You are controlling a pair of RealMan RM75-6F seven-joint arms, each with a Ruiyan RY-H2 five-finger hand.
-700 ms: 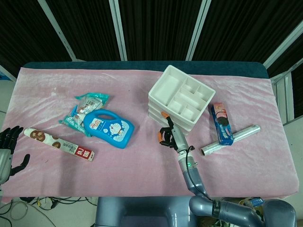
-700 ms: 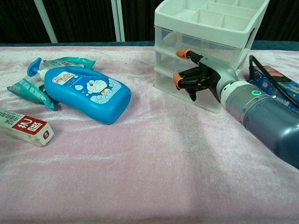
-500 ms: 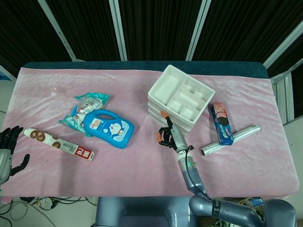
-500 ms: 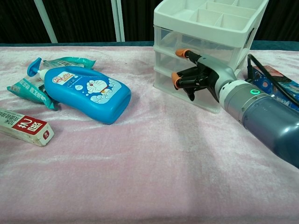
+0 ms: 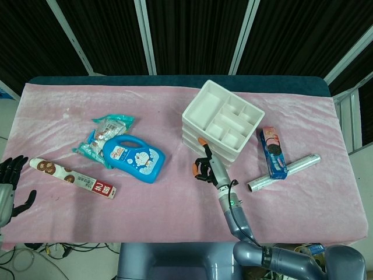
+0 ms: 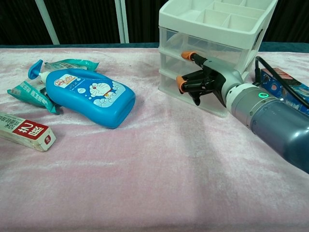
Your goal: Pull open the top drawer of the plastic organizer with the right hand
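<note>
The white plastic organizer (image 5: pixel 223 119) stands right of centre on the pink cloth, its divided tray on top. In the chest view its clear top drawer (image 6: pixel 219 46) looks closed. My right hand (image 6: pixel 203 78) is at the organizer's front left corner. One orange-tipped fingertip (image 6: pixel 187 54) reaches out to the lower front edge of the top drawer, and the other fingers curl in around nothing. From the head view the right hand (image 5: pixel 205 165) sits just below the organizer. My left hand (image 5: pixel 10 186) hangs off the table's left front edge, fingers spread and empty.
A blue Doraemon bottle (image 6: pixel 91 95) lies left of centre beside teal snack packets (image 5: pixel 105 131). A long red and white box (image 5: pixel 73 179) lies near the left front. A blue biscuit pack (image 5: pixel 273 151) and a silver roll (image 5: pixel 284 172) lie right of the organizer.
My right hand has edged a little to the left, and the organizer's front corner has shifted slightly with it. The left hand has not moved.
</note>
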